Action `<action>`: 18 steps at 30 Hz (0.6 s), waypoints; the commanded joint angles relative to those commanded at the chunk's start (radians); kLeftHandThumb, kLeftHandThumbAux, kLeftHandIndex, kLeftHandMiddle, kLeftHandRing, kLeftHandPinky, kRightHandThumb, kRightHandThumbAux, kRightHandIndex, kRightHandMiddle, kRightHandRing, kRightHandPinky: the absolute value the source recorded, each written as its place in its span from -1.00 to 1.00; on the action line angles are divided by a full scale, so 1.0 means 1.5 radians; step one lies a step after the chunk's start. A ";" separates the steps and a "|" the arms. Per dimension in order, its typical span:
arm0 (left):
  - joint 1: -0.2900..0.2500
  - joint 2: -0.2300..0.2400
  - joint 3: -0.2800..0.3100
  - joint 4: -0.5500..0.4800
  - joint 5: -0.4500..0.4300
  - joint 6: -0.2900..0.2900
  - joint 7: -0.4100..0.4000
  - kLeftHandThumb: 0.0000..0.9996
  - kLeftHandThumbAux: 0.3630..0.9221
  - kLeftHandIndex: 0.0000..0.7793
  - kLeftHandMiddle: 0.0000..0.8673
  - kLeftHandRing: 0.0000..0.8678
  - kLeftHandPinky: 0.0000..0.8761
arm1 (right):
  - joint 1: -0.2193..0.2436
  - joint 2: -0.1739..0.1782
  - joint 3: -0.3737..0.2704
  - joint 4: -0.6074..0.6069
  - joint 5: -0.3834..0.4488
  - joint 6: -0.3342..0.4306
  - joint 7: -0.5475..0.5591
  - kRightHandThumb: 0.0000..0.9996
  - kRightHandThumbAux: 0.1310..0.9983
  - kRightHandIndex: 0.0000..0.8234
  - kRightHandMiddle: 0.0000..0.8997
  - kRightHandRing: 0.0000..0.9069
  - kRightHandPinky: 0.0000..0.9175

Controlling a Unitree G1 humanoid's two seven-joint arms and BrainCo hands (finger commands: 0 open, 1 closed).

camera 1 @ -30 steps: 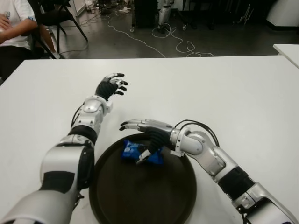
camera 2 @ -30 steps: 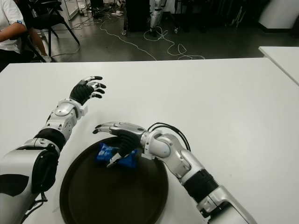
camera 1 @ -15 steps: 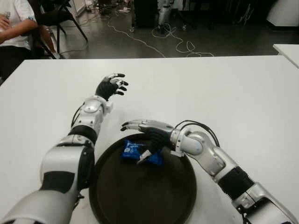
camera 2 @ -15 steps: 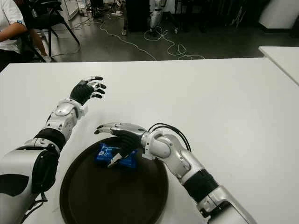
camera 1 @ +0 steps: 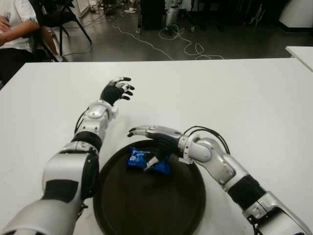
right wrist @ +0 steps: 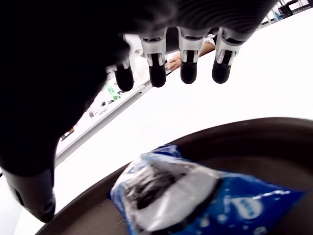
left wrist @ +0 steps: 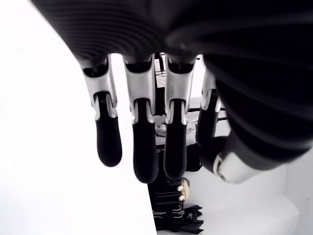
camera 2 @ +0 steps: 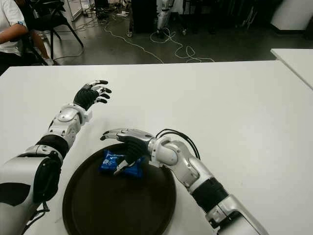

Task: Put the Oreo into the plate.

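From the head camera, a blue Oreo packet point(camera 1: 148, 160) lies inside the dark round plate point(camera 1: 146, 205), near the plate's far rim; the plate sits on the white table point(camera 1: 234, 93); the right hand point(camera 1: 152, 138) is above the far rim with its fingers stretched out and loose, the thumb reaching down toward the packet, though whether it touches cannot be told; the left hand point(camera 1: 116, 90) shows farther out over the bare table, well apart from the plate and to its left, fingers spread and empty; a person in a white shirt point(camera 1: 17, 22) sits beyond the table's far left corner, and cables point(camera 1: 181, 41) trail across the floor behind.

In the left wrist view, the left hand's fingers point(left wrist: 141, 142) hang straight and apart over the white surface, holding nothing.

In the right wrist view, the right hand's fingers point(right wrist: 188, 68) are extended above the packet point(right wrist: 195, 200), not closed around it; the packet rests on the plate's brown surface point(right wrist: 274, 147), just inside the rim.
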 joint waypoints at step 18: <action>0.000 0.000 0.004 0.000 -0.003 -0.001 -0.004 -0.86 0.02 -0.26 0.06 0.11 0.06 | 0.001 -0.010 -0.008 0.009 0.004 -0.016 -0.017 -1.00 0.33 -1.00 -0.97 -0.98 -0.88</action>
